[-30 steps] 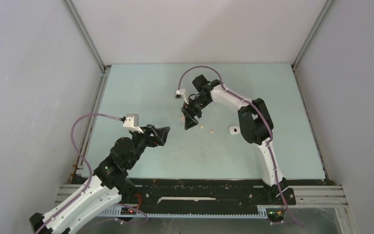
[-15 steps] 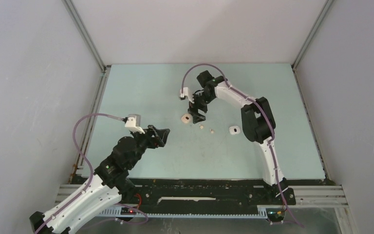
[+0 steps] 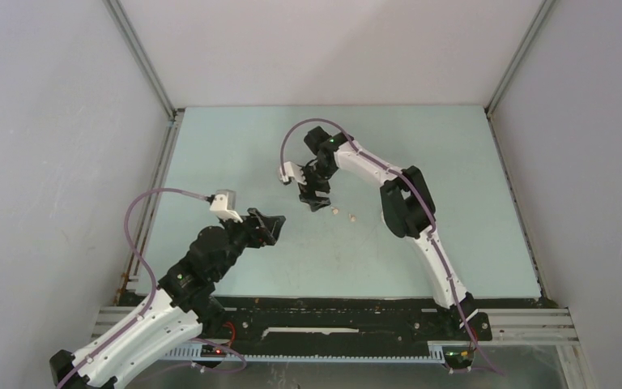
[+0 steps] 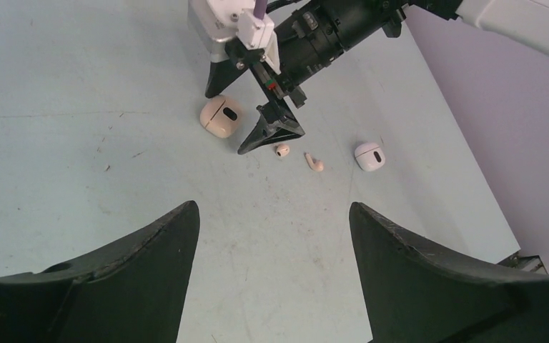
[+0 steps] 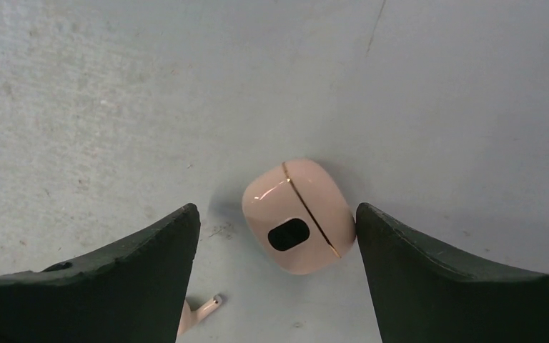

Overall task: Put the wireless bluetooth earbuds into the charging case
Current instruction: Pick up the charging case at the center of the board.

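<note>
Two tiny rounded tan plastic earbuds lie loose on the tabletop near its middle. The left earbud (image 4: 282, 150) is just beside one finger of the right gripper. The right earbud (image 4: 314, 162) lies a little apart from it, stem flat on the surface. Neither sits in a case.

Just left of them and slightly farther away lies the closed, rounded pinkish-beige charging case (image 5: 299, 216), with a thin gold seam and a dark oval mark on top. It rests between the fingers of the right gripper (image 3: 314, 197), whose jaws are spread wide around it. One finger is close against the case's side, though contact cannot be made out.

To the right of the earbuds sits a small white rounded charging case (image 4: 369, 156), closed and well apart from both grippers. The left gripper (image 3: 274, 228) hovers nearer and to the left, pointing toward the group, its jaws spread with nothing between them. Everything lies on the pale blue-green table (image 3: 235, 154), which is scuffed in places.
</note>
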Robot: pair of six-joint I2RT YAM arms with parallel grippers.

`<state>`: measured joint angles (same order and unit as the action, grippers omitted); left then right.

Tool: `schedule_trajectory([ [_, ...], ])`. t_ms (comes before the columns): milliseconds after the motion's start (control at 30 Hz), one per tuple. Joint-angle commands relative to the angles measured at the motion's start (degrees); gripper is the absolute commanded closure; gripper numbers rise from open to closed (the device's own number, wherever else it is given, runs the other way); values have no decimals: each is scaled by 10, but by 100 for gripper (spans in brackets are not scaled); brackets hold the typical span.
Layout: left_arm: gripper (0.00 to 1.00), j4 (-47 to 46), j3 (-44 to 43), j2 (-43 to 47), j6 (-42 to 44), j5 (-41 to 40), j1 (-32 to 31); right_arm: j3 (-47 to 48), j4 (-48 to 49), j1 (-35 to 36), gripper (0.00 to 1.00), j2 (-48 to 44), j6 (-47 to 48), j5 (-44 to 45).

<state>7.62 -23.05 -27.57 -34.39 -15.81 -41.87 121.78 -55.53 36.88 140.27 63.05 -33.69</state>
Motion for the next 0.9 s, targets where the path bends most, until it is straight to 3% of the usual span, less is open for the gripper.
schedule_trajectory([
  [0,17,-18,-13,8,-10,12,1,31,-61,-5,18,9,24,15],
  [167,18,-31,-4,10,-14,18,0,7,-81,-12,23,-4,19,16],
  [333,18,-46,6,10,-23,19,0,-64,14,-12,23,-38,-43,2],
  [467,18,-38,7,16,-29,17,0,-84,76,3,21,-41,-99,47],
  [633,18,-29,7,25,-30,10,0,-77,93,12,25,-31,-128,80],
  [867,18,-36,10,17,-32,10,0,-70,74,9,48,-26,-129,83],
])
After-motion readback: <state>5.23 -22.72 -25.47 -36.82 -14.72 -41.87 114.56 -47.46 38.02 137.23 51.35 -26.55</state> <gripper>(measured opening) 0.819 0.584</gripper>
